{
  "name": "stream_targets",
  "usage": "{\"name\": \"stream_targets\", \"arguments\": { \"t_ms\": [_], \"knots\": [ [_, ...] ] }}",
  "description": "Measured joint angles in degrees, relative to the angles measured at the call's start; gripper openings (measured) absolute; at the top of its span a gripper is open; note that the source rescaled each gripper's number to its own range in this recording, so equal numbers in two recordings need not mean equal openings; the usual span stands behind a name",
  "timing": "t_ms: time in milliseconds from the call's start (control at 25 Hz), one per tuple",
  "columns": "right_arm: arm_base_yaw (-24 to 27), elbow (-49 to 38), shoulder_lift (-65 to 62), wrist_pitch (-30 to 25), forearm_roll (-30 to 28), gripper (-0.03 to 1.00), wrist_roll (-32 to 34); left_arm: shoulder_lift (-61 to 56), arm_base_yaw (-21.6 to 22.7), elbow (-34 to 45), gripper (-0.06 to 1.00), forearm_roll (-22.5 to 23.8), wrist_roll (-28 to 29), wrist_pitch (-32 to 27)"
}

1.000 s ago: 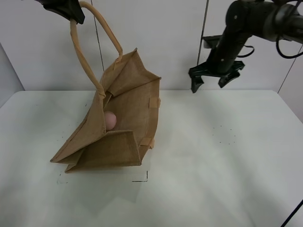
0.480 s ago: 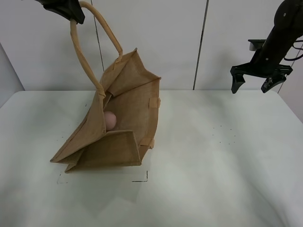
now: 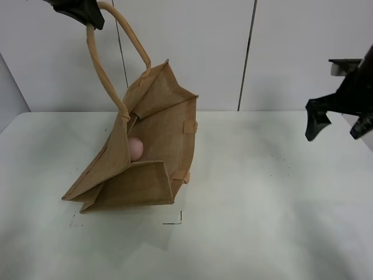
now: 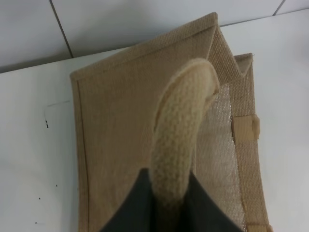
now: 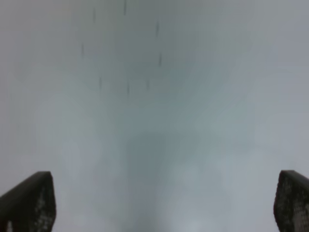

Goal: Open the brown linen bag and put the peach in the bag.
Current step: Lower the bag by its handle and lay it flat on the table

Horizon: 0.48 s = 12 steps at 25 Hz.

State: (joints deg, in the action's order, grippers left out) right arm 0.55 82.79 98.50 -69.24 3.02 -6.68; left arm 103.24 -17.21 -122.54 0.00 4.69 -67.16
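The brown linen bag (image 3: 148,157) stands on the white table (image 3: 256,221) at the left, its mouth pulled open and tilted. The peach (image 3: 135,148) lies inside the bag, partly hidden by the near wall. My left gripper (image 3: 87,14) is shut on the bag's beige loop handle (image 3: 102,70) and holds it high above the bag; in the left wrist view the handle (image 4: 181,140) runs between the dark fingers (image 4: 133,208) over the bag (image 4: 116,125). My right gripper (image 3: 338,122) is open and empty at the far right edge, well away from the bag; its fingertips (image 5: 29,203) frame bare table.
A white panelled wall (image 3: 204,46) rises behind the table. Small dark specks (image 3: 277,166) and a faint corner mark (image 3: 175,220) lie on the tabletop. The right half of the table holds nothing else.
My right arm has swung further out to the far right, gripper open. The left gripper, bag and peach have not moved.
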Motion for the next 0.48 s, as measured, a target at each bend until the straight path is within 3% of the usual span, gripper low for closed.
{"name": "stream_targets", "arguments": {
  "t_ms": [320,480],
  "knots": [
    [0.00,-31.81,-27.78,0.01,-0.17,1.00,-0.18,0.00,0.00,0.00,0.00,0.00,0.00,0.00],
    [0.00,-43.18,-41.30,3.44,-0.17,1.00,-0.07,0.00,0.00,0.00,0.00,0.00,0.00,0.00]
  ]
}}
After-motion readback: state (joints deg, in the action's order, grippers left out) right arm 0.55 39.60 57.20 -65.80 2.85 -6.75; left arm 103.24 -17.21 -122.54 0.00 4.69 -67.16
